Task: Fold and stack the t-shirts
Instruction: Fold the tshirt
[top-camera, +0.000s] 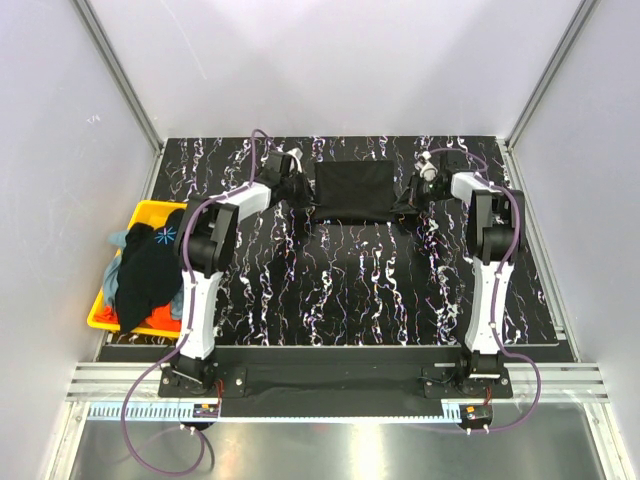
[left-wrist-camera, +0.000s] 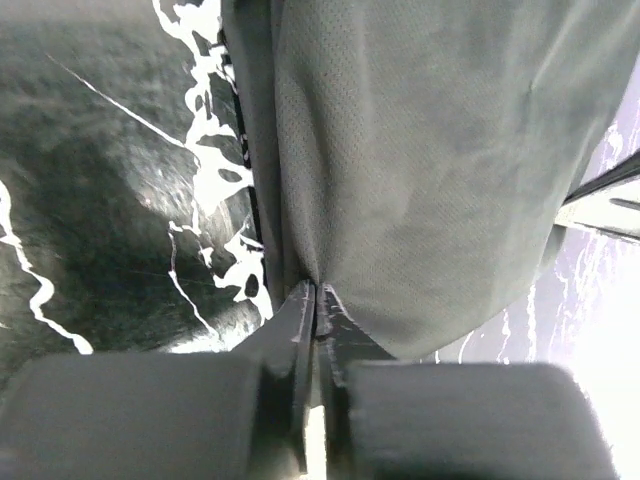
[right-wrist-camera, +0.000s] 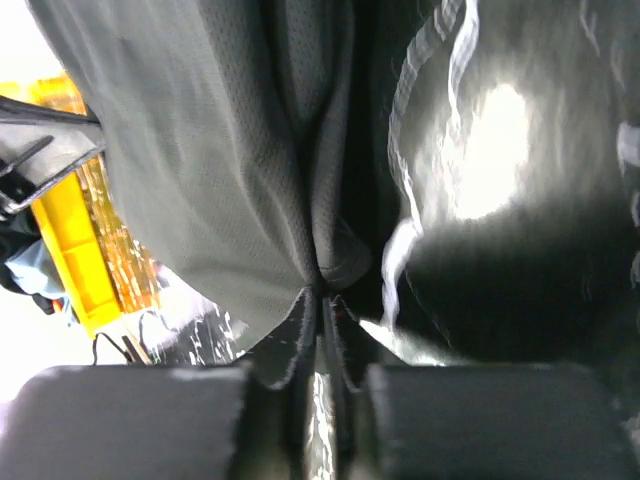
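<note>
A plain black soft-cloth t-shirt (top-camera: 354, 190) is found laid out as a flat rectangle at the far middle of the table (top-camera: 350, 295), a black slab veined in white. Its left edge is held by the left tool (left-wrist-camera: 315, 305), whose tips are clenched on a gathered fold of the cloth with no gap seen between them. Its right edge is held likewise by the right tool (right-wrist-camera: 322, 300), the tips pressed together on a bunched fold. Both pinched edges are drawn up slightly from the table. A yellow plastic bin (top-camera: 140, 212) stands at the table's left edge, well apart from the spread shirt. Heaped in it, and spilling over its rim, are a black t-shirt with a pale-blue starburst print (top-camera: 150, 262), a grey-blue t-shirt (top-camera: 117, 240) and an orange-red t-shirt (top-camera: 128, 318).
</note>
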